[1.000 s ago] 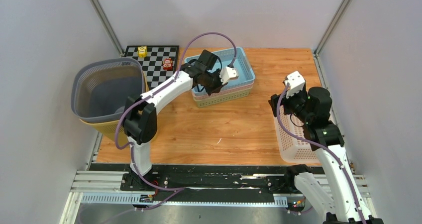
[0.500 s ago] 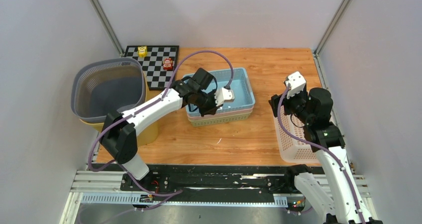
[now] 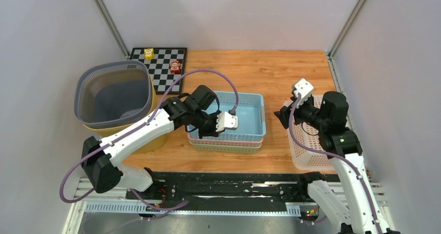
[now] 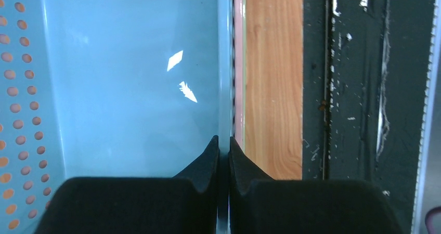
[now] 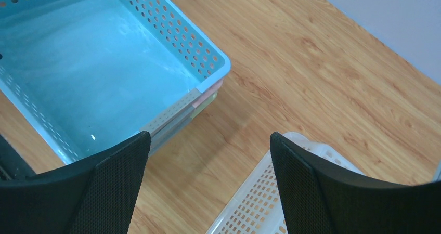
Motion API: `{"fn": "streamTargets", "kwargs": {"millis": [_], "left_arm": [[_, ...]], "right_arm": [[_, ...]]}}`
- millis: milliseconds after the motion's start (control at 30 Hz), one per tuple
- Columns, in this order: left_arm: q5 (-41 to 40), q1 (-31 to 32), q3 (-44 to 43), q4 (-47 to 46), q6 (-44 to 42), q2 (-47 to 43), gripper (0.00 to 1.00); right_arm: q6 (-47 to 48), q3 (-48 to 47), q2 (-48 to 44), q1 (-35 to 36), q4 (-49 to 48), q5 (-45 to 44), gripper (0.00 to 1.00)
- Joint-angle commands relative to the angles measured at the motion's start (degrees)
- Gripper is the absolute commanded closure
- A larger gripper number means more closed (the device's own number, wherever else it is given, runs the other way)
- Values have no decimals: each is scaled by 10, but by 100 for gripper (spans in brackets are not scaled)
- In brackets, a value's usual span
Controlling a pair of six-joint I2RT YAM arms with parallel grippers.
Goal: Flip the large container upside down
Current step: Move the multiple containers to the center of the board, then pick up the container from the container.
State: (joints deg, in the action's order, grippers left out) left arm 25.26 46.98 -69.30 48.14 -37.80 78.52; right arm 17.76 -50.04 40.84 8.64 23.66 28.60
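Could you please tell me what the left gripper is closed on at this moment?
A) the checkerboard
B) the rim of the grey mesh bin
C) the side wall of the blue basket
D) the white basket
C: the left wrist view shows the left gripper shut on the wall of the blue basket, one finger inside and one outside.

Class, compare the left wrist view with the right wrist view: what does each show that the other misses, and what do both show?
Only the left wrist view shows the left claw shut on the wall of the blue basket, and the black rail beyond the table edge. Only the right wrist view shows the right claw open above the table, the white perforated basket at the bottom of the picture, and a corner of the blue basket. Both show the blue basket's floor and the wooden table.
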Motion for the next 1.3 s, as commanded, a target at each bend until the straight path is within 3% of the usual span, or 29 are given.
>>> {"fn": "streamTargets", "kwargs": {"millis": [0, 400, 600, 833, 1267], "left_arm": [[34, 9, 15, 40, -38, -35, 100], [47, 10, -41, 77, -76, -68, 100], [31, 9, -41, 48, -65, -92, 100], [21, 9, -38, 43, -63, -97, 100], [63, 6, -121, 92, -59, -49, 100]], "right_arm": [[71, -39, -1, 0, 55, 85, 13], [330, -93, 17, -1, 204, 163, 19], [439, -69, 25, 0, 206, 203, 26], [474, -54, 23, 0, 175, 210, 27], [588, -88, 46, 6, 162, 196, 24]]}}
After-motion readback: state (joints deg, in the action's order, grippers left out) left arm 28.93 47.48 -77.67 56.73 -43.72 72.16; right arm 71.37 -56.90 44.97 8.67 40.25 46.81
